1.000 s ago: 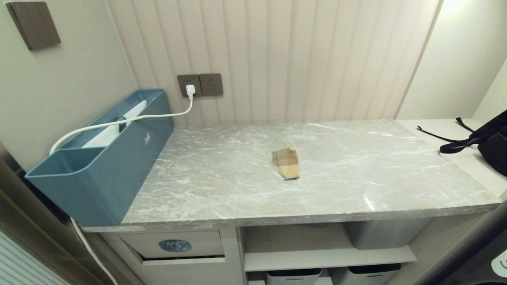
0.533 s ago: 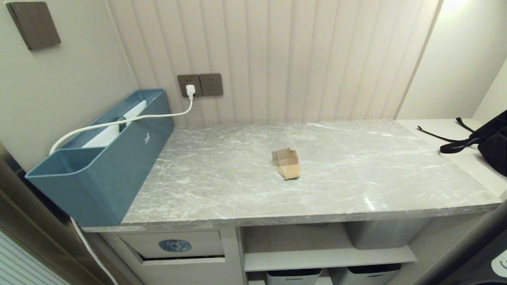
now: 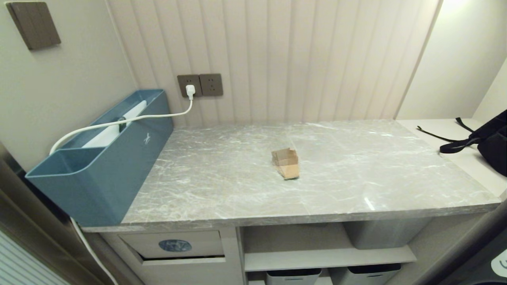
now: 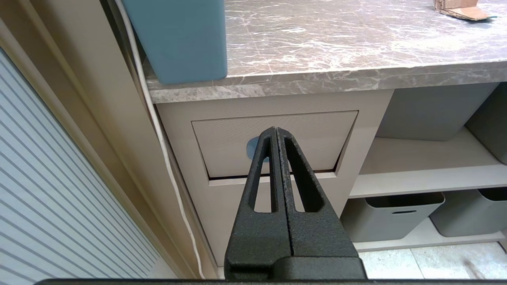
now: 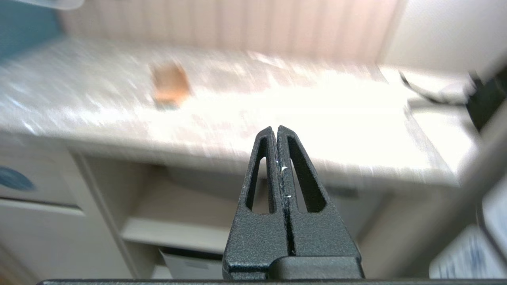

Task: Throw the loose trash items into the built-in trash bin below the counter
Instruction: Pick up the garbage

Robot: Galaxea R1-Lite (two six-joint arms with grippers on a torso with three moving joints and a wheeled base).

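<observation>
Crumpled brown cardboard scraps, the loose trash items (image 3: 286, 163), lie together near the middle of the grey marble counter (image 3: 356, 178). The left wrist view (image 4: 459, 8) and right wrist view (image 5: 170, 84) show them too. Below the counter's left end is the built-in trash bin (image 3: 198, 244), a beige flap with a blue oval sticker (image 3: 175, 245). My left gripper (image 4: 276, 130) is shut and empty, pointing at that flap (image 4: 317, 134) from a short way off. My right gripper (image 5: 276, 128) is shut and empty, in front of the counter's edge. Neither gripper shows in the head view.
A long teal box (image 3: 103, 158) with a white cable (image 3: 130, 120) stands along the counter's left side. A black bag (image 3: 491, 138) lies on the white surface to the right. Grey storage bins (image 3: 384, 233) (image 3: 293, 277) fill the open shelves beside the flap.
Nothing on the counter has moved. A grey blurred bar at the head view's lower right corner is where it was.
</observation>
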